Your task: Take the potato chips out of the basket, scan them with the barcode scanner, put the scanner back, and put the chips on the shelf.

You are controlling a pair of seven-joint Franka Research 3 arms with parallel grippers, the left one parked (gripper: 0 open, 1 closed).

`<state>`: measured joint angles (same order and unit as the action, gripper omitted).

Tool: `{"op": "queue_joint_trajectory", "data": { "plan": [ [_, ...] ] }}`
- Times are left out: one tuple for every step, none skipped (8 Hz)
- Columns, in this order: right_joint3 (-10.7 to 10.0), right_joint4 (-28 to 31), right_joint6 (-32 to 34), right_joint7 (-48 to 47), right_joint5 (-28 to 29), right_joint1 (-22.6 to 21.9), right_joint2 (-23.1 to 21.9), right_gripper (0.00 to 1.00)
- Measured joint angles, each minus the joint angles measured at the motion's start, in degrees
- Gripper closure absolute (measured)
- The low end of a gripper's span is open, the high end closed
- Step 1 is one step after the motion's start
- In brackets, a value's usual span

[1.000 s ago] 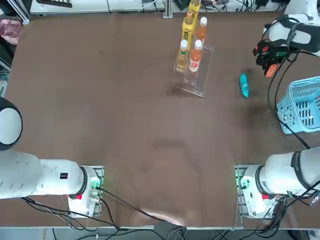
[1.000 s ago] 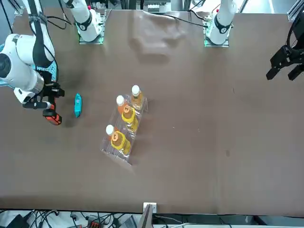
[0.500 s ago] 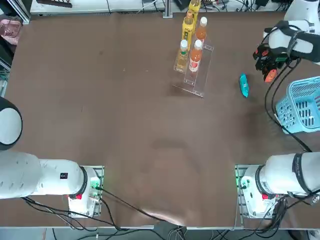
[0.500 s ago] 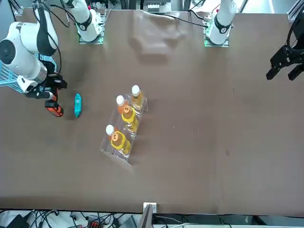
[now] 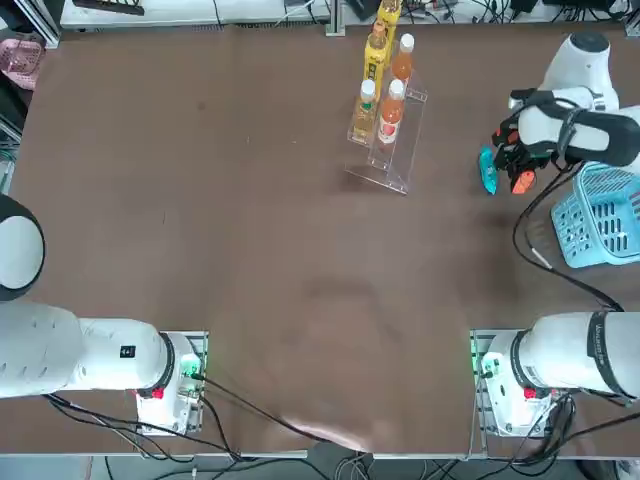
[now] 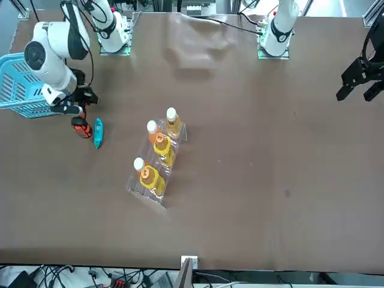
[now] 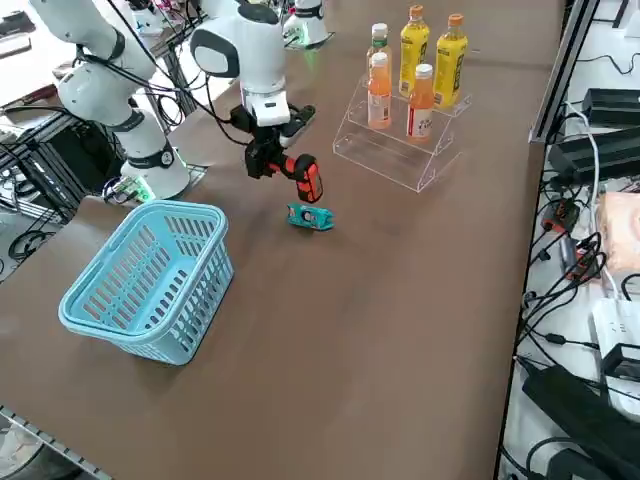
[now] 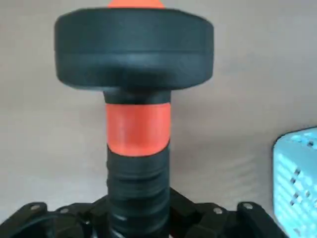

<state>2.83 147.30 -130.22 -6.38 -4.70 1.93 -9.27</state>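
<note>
The potato chips (image 5: 487, 170) (image 6: 98, 132) (image 7: 310, 217), a small teal packet, lie flat on the brown table between the shelf and the basket. My right gripper (image 5: 513, 152) (image 6: 73, 109) (image 7: 264, 152) (image 8: 138, 218) is shut on the handle of the barcode scanner (image 5: 521, 180) (image 6: 81, 127) (image 7: 302, 175) (image 8: 136, 99). The scanner's black and orange head hangs just beside the packet, on the basket's side. The light blue basket (image 5: 606, 215) (image 6: 21, 84) (image 7: 150, 275) stands at the table's right edge. The clear shelf (image 5: 392, 150) (image 6: 144, 186) (image 7: 385, 150) stands further left.
Orange and yellow drink bottles (image 5: 390, 110) (image 7: 420, 95) stand on the shelf's tiers. My right arm's black cable (image 5: 540, 250) runs back along the arm. Cables and boxes (image 7: 590, 330) lie beyond the far table edge.
My right arm has carried the scanner a short way toward the robot and leftward, bringing its head right next to the chips. The packet has not moved.
</note>
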Motion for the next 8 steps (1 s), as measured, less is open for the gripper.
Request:
{"op": "queue_joint_trajectory", "data": {
  "plan": [
    [0.0,1.7,-0.3,-0.3,0.0,-0.5,-1.2,0.84],
    [0.0,2.8,-0.3,-1.0,0.0,-0.9,-2.1,0.84],
    [-0.1,3.5,-0.4,-2.7,0.0,-2.0,-2.6,0.84],
    [0.0,3.8,-0.6,-5.5,0.0,-4.2,-2.7,0.84],
    [0.0,4.0,-1.0,-8.4,0.0,-6.6,-2.6,0.84],
    [0.0,4.3,-1.4,-10.1,0.0,-8.0,-2.5,0.84],
    [0.0,4.7,-2.0,-10.6,0.0,-8.2,-2.3,0.84],
    [-0.2,5.3,-3.2,-10.7,0.0,-8.2,-1.8,0.84]
  ]
}}
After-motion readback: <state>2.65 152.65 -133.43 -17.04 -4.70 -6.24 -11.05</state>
